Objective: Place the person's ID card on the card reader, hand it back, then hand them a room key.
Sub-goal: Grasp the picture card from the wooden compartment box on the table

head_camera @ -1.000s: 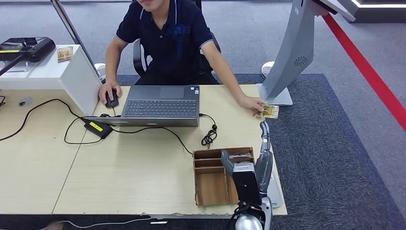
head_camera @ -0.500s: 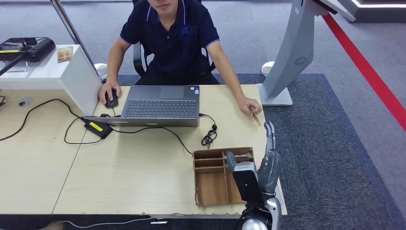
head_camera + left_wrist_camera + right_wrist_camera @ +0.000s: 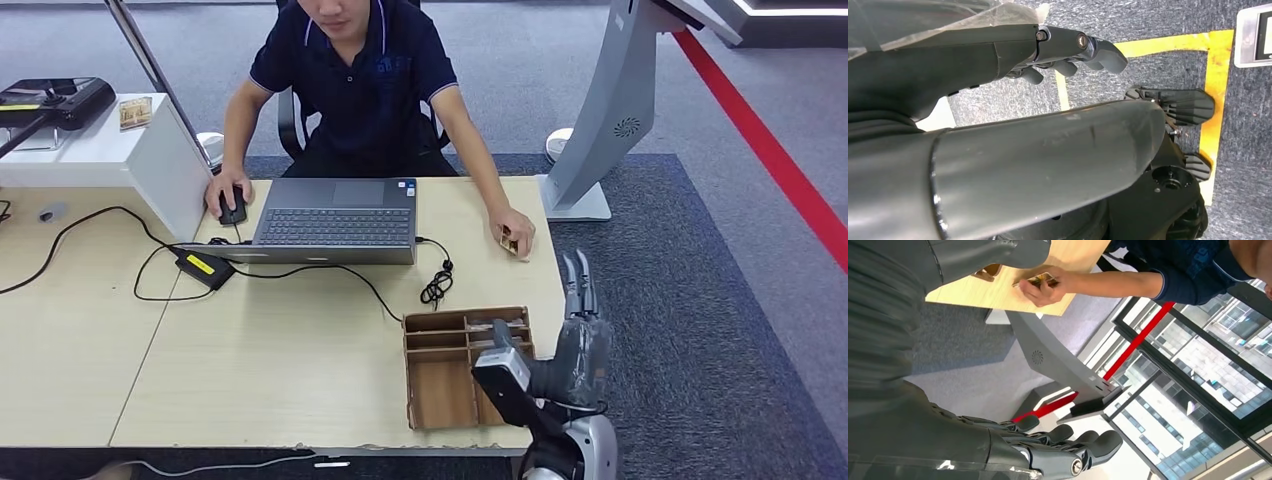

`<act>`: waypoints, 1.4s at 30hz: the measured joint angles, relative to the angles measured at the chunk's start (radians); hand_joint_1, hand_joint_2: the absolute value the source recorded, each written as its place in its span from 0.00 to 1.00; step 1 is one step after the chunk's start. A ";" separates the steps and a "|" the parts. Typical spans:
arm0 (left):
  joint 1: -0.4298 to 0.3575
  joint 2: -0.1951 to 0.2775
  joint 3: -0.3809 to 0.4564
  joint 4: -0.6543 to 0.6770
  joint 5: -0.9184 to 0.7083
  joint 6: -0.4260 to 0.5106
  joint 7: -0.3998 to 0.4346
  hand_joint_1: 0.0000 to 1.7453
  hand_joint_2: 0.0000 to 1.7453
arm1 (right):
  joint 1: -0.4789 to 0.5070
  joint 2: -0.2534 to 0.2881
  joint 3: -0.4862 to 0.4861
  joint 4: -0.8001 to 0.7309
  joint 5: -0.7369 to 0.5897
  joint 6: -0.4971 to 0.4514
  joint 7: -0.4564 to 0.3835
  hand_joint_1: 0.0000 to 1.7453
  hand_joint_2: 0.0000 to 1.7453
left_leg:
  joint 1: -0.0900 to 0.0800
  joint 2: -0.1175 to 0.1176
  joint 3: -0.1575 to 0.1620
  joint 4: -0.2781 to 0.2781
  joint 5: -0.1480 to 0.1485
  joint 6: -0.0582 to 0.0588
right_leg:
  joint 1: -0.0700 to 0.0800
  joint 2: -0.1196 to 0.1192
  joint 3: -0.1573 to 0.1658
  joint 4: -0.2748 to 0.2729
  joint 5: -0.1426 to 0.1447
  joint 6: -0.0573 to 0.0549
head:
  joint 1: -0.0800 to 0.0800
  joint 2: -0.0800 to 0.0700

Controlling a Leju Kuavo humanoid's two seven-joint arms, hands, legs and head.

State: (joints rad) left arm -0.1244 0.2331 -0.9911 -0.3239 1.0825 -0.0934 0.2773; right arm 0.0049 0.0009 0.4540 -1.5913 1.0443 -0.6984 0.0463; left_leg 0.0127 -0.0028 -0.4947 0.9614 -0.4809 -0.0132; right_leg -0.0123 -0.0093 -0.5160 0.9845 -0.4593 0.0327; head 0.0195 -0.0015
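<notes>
At lower right of your head view, the right hand (image 3: 578,335) is open, holding nothing; the person's hand (image 3: 515,232) pinches the ID card (image 3: 509,241).

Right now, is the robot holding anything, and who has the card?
The robot's right hand holds nothing; its fingers are straight and apart. The person's hand pinches the card by one edge over the table.

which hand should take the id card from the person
Right. The right robot hand is raised at the desk's right edge, fingers apart and empty, just short of the person's hand holding the card. The left robot hand hangs over the floor, away from the desk.
</notes>
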 joint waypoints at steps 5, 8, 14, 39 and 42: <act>0.000 0.001 0.000 0.000 -0.004 -0.004 0.000 0.00 0.00 | -0.008 -0.035 0.027 -0.010 0.049 0.000 0.052 0.00 1.00 | 0.000 0.000 0.000 0.000 0.000 0.000 | 0.000 0.000 0.000 0.000 0.000 0.000 | 0.000 0.000; 0.000 0.002 0.000 0.000 -0.008 -0.005 0.000 0.00 0.00 | -0.017 -0.055 0.048 -0.010 0.064 0.000 0.083 0.00 1.00 | 0.000 0.000 0.000 0.000 0.000 0.000 | 0.000 0.000 0.000 0.000 0.000 0.000 | 0.000 0.000; 0.000 0.003 0.000 0.000 -0.014 -0.008 0.000 0.00 0.00 | -0.039 -0.100 0.107 -0.008 0.072 0.000 0.124 0.00 1.00 | 0.000 0.000 0.000 0.000 0.000 0.000 | 0.000 0.000 0.000 0.000 0.000 0.000 | 0.000 0.000; -0.001 0.008 0.000 0.001 -0.021 -0.011 0.000 0.00 0.00 | -0.099 -0.154 0.270 0.142 0.035 0.001 0.176 0.00 1.00 | 0.000 0.000 0.000 0.000 0.000 0.000 | 0.000 0.000 0.000 0.000 0.000 0.000 | 0.000 0.000; -0.001 0.008 0.000 0.001 -0.023 -0.011 0.000 0.00 0.00 | -0.100 -0.156 0.270 0.166 0.034 0.001 0.177 0.00 1.00 | 0.000 0.000 0.000 0.000 0.000 0.000 | 0.000 0.000 0.000 0.000 0.000 0.000 | 0.000 0.000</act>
State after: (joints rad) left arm -0.1253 0.2412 -0.9911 -0.3227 1.0595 -0.1042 0.2773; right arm -0.0956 -0.1547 0.7243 -1.4251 1.0782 -0.6973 0.2234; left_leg 0.0126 -0.0028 -0.4950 0.9614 -0.4809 -0.0132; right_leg -0.0123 -0.0093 -0.5162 0.9845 -0.4593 0.0328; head 0.0196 -0.0015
